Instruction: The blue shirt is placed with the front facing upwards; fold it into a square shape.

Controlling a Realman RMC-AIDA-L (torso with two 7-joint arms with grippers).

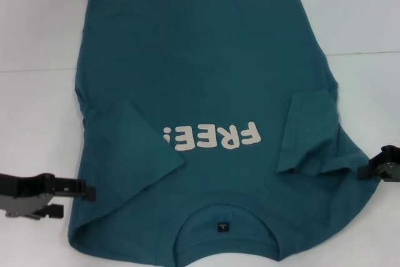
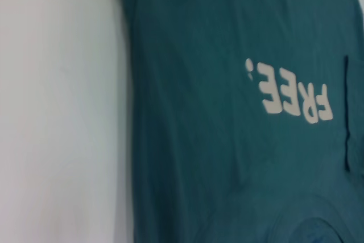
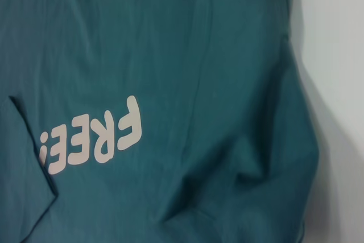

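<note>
Head view: one blue shirt (image 1: 206, 92) lies front up on the white table (image 1: 37, 23), neckline at 6 o'clock nearest the robot, hem at 12. One line of cream lettering (image 1: 211, 137), reading upside down. Two sleeves, both folded inward over the chest: left sleeve (image 1: 147, 148) at 8 o'clock, right sleeve (image 1: 309, 129) at 4. Two grippers, both low: left gripper (image 1: 78, 190) at 8 o'clock, just beside the shirt's side edge; right gripper (image 1: 378, 164) at 4, at the cloth's edge. Jaw state: left open, right closed on the cloth. Bare table shows along both side edges and past the hem
</note>
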